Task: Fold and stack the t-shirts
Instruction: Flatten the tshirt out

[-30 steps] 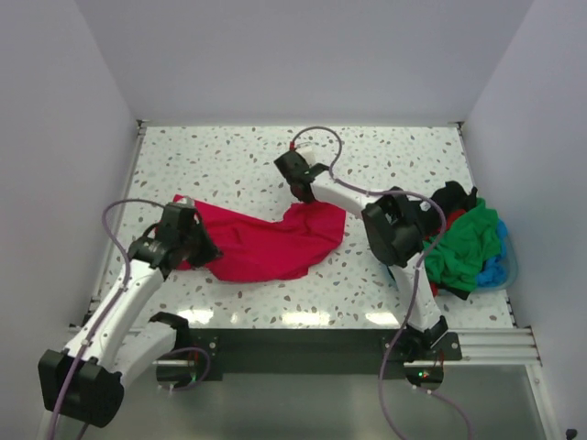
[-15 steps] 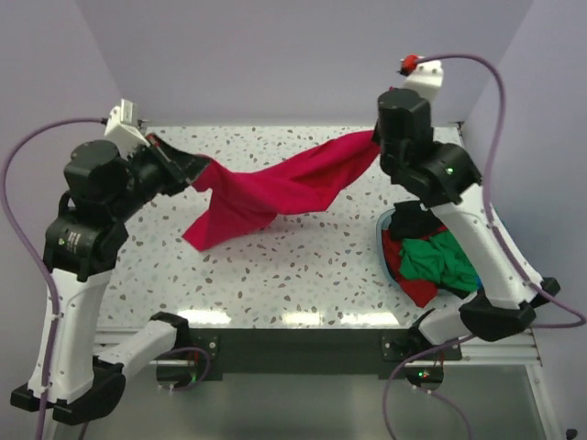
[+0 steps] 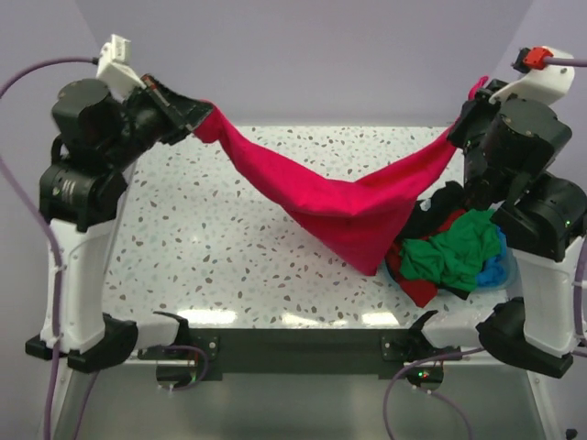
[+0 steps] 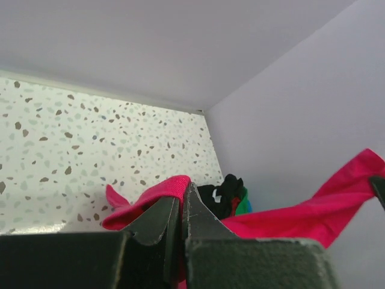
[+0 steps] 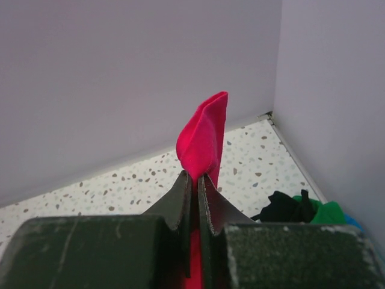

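Observation:
A crimson-red t-shirt (image 3: 339, 206) hangs stretched between both grippers, high above the table, sagging to a point near the basket. My left gripper (image 3: 200, 112) is shut on its left end; the cloth shows between the jaws in the left wrist view (image 4: 159, 192). My right gripper (image 3: 456, 136) is shut on its right end, and a tuft of the red cloth (image 5: 204, 138) sticks up from the jaws. Green (image 3: 459, 247), black (image 3: 449, 200) and red (image 3: 417, 284) t-shirts lie heaped in the light blue basket (image 3: 495, 270) at the right.
The speckled white table (image 3: 211, 238) is walled in by pale walls at the left, back and right. The basket stands against the right wall near the front. The black rail (image 3: 303, 344) with the arm bases runs along the near edge.
Both arms have risen and spread apart, lifting the crimson shirt off the table. It now hangs in a deeper sag between the grippers, and the right gripper has moved further right.

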Controlling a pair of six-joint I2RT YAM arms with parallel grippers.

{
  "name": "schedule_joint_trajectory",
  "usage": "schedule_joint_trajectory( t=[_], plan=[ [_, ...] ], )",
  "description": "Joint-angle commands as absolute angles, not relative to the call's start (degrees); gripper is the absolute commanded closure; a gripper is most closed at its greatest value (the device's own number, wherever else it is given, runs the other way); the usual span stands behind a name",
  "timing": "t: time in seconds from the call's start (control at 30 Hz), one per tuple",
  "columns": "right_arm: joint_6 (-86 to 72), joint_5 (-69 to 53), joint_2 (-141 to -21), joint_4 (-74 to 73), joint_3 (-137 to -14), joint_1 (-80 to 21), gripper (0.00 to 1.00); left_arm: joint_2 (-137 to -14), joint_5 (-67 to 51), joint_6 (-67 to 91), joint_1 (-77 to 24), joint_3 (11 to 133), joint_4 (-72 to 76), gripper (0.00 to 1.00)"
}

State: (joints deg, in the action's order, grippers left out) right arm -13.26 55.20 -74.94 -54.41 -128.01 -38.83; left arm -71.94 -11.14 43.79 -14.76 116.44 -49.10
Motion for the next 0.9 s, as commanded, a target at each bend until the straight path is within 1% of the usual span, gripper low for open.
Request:
schedule_joint_trajectory(
  t=[0.0,0.03,0.07,0.1,0.17,0.2,0.23,0.27,0.3,0.33,0.4,0.43,0.53,0.63,0.7,0.73,0.77,0.83,0.87],
  plan=[
    [-9.23,57.30,-78.91,-51.25,-124.46,-38.76,1.00,-80.49,-10.28,43.33,-12.76,117.76,-50.10,1.00],
    [-8.01,57.39,-79.88,-49.50,-124.28,-38.76,1.00,-83.47,-10.98,43.33,-11.35,118.30,-49.58,1.00],
    [-7.13,57.31,-81.46,-48.35,-124.10,-38.67,1.00,-84.80,-14.90,43.24,-9.60,118.74,-48.87,1.00],
    [-6.34,57.30,-82.95,-47.30,-124.62,-38.58,1.00,-86.21,-17.12,43.16,-5.84,119.26,-48.08,1.00],
    [-3.61,57.48,-89.01,-44.40,-126.20,-38.06,1.00,-90.42,-20.55,43.42,-3.00,120.40,-45.80,1.00],
    [-2.82,56.78,-91.21,-43.43,-129.08,-36.58,1.00,-92.18,-20.74,43.24,-1.68,123.54,-45.53,1.00],
    [-2.38,54.69,-96.62,-42.72,-131.46,-35.69,1.00,-95.94,-20.74,42.98,-1.50,125.75,-45.09,1.00],
    [-2.46,53.97,-99.20,-42.45,-134.18,-34.64,1.00,-97.98,-21.09,42.80,-1.41,128.29,-45.17,1.00],
    [-2.29,53.36,-102.27,-41.84,-139.95,-32.98,1.00,-100.09,-21.88,42.89,-1.15,134.32,-45.18,1.00],
    [-0.46,51.78,-106.31,-38.53,-142.27,-32.52,1.00,-103.76,-23.28,43.33,-0.97,137.26,-43.87,1.00],
    [2.17,50.46,-108.80,-33.69,-147.10,-32.34,1.00,-106.16,-26.17,46.91,0.00,141.75,-40.19,1.00],
    [3.24,48.62,-109.42,-28.70,-148.00,-32.34,1.00,-106.78,-31.24,48.93,2.26,141.33,-34.08,1.00],
    [5.36,46.94,-107.94,-18.68,-148.19,-32.43,1.00,-106.17,-38.21,57.11,7.20,138.61,-21.85,1.00],
    [5.02,45.27,-103.81,-14.17,-145.38,-32.34,1.00,-105.04,-38.24,58.19,10.36,140.88,-20.65,1.00],
    [5.10,43.69,-100.12,-14.15,-142.30,-32.34,1.00,-102.76,-37.01,56.18,12.12,138.70,-21.27,1.00],
    [3.79,43.33,-98.98,-16.76,-141.16,-32.34,1.00,-99.26,-35.70,55.38,12.74,136.60,-22.31,1.00],
    [2.91,42.90,-97.40,-18.53,-137.58,-32.34,1.00,-97.49,-35.34,54.07,13.79,130.58,-22.59,1.00],
    [-1.90,40.26,-92.22,-24.76,-132.04,-32.43,1.00,-92.21,-36.46,52.57,14.85,123.61,-23.99,1.00],
    [-3.50,39.04,-90.28,-26.79,-124.96,-32.43,1.00,-90.72,-37.00,51.51,15.55,116.70,-24.86,1.00]
  ],
)
